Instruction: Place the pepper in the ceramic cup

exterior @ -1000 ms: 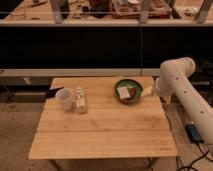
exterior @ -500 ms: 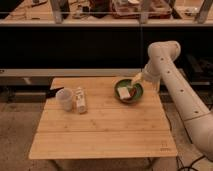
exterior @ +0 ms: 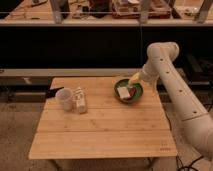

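Our two-finger gripper (exterior: 134,80) hovers, claw spread wide, at the 1 o'clock rim of the glossy dark green round bowl (exterior: 117,90) near the slatted wooden table's (exterior: 100,135) far-right edge. Inside lies the small red pepper (exterior: 133,92); we cannot tell its axis. The whitish ceramic cup (exterior: 65,98) stands well apart at 9 o'clock.

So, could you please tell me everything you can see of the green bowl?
The bowl is dark green, round and shallow, with a glazed look. It sits upright on the wooden table, near its far right corner. Inside lie a white block and the small red pepper, side by side. The tool hovers at the bowl's far rim; whether it touches the bowl is unclear.
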`<state>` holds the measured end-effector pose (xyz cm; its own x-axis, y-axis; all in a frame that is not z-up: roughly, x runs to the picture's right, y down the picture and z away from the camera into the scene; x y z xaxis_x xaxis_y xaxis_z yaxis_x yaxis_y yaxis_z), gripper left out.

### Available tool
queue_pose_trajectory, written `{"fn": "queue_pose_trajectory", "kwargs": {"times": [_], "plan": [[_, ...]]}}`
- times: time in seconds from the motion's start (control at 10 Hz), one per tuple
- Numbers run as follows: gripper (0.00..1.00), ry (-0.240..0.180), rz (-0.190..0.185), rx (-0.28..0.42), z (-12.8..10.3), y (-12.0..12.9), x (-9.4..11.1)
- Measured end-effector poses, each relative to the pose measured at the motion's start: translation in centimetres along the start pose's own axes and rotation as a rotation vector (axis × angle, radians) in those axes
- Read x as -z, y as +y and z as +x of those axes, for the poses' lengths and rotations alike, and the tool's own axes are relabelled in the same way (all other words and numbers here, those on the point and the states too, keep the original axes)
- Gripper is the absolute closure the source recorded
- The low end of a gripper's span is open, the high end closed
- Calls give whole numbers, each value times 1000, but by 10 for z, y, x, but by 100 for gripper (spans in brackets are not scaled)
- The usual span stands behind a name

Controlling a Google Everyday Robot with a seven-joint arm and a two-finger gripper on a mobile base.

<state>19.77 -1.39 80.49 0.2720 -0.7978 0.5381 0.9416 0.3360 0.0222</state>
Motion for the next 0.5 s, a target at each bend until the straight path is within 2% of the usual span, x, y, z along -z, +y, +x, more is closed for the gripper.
{"fn": "queue_pose_trajectory", "kwargs": {"times": [0.1,0.2,0.3,0.5], "plan": [[20,8,60,20,0,-20,-11],[20,22,98,31,0,-32,-19],[20,32,124,38,0,-40,-24],[20,34,131,38,0,-42,-25]]}}
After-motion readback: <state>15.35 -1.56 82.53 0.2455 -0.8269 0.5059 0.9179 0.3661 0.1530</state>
